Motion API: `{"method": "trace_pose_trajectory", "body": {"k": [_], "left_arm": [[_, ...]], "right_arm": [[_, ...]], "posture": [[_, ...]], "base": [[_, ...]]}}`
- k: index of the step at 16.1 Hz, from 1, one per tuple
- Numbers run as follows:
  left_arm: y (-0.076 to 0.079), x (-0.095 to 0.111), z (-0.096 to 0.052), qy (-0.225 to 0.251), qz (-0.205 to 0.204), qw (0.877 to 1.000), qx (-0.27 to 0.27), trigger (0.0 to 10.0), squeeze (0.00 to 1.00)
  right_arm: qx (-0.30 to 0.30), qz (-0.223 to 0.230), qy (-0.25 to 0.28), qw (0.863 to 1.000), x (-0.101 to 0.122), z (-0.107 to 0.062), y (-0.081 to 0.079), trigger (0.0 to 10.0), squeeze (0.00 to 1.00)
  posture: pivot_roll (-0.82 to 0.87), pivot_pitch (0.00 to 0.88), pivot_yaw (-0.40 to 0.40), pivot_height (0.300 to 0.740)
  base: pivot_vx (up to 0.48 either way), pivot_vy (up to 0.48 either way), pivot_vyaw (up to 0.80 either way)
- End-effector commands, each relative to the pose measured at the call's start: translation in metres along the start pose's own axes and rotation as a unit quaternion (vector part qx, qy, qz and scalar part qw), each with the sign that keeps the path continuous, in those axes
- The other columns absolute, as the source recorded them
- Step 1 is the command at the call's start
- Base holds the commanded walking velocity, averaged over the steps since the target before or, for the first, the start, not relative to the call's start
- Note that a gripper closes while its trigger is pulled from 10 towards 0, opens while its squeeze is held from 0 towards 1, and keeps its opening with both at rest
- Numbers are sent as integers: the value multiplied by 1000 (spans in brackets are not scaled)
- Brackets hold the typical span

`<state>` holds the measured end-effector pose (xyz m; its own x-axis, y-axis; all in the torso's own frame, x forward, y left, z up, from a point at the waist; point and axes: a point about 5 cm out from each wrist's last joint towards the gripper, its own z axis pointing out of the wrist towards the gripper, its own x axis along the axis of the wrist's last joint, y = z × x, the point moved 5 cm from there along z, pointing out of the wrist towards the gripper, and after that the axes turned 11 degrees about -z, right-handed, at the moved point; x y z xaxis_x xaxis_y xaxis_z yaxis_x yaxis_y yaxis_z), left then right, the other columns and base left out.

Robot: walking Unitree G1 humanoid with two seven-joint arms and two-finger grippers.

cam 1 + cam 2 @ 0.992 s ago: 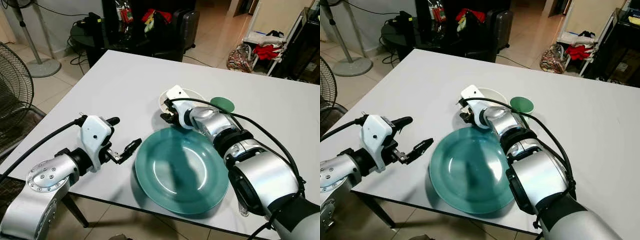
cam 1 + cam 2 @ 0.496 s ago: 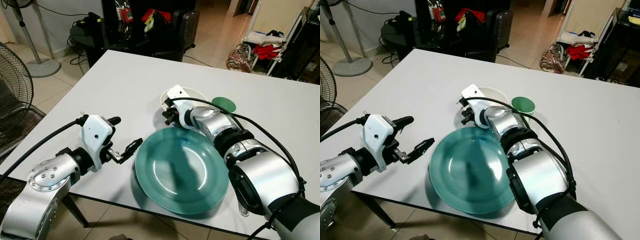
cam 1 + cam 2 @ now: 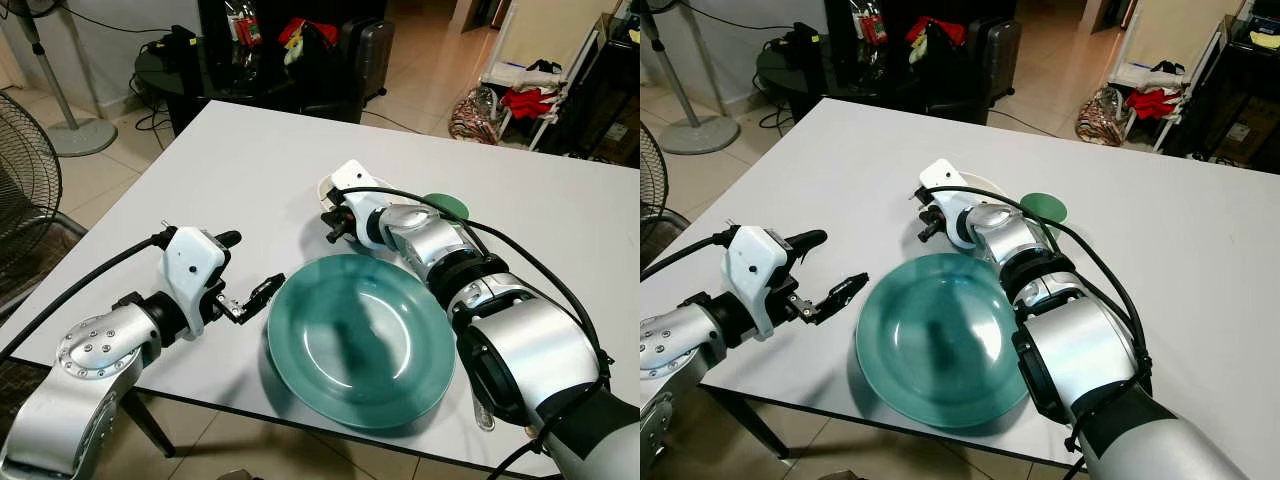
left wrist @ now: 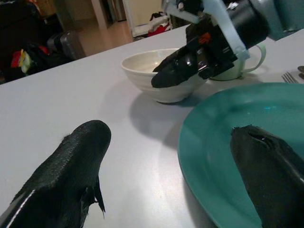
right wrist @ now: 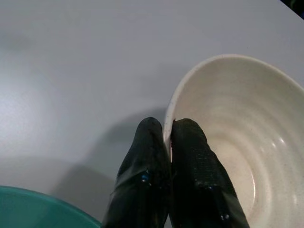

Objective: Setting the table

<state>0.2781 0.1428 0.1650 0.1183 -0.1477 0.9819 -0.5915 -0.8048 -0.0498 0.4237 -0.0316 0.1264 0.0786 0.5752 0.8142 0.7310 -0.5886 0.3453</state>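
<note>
While plate (image 3: 360,340) lies set on bench (image 3: 230,160), right gripper (image 5: 167,142) fingers pinch bowl (image 5: 237,142) rim, unplaced; left gripper (image 3: 250,270) gapes, holding nothing.

Head stereo pair: high, facing forward and down across the table (image 3: 250,150); both share the teal plate (image 3: 360,340) and both arms. Left wrist camera: low, near the tabletop, facing the bowl (image 4: 161,76). Right wrist camera: close above the bowl rim.

Bowl and green cup — beyond the plate (image 3: 360,340)
</note>
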Motion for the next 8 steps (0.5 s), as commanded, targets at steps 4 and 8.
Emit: {"method": "trace_pose_trajectory", "body": {"k": [4,8], "left_arm": [[-2,6,5,11,9,1000,1,10000,0],[-4,8,6,19,9,1000,9,10000,0]], "right_arm": [[-1,-12,75,997,32,-5,8,0,0],[5,-41,129,991,45,-14,15,0,0]], "posture": [[46,0,-48,740],[50,0,-53,740]], "base": [[0,0,0],[0,0,0]]}}
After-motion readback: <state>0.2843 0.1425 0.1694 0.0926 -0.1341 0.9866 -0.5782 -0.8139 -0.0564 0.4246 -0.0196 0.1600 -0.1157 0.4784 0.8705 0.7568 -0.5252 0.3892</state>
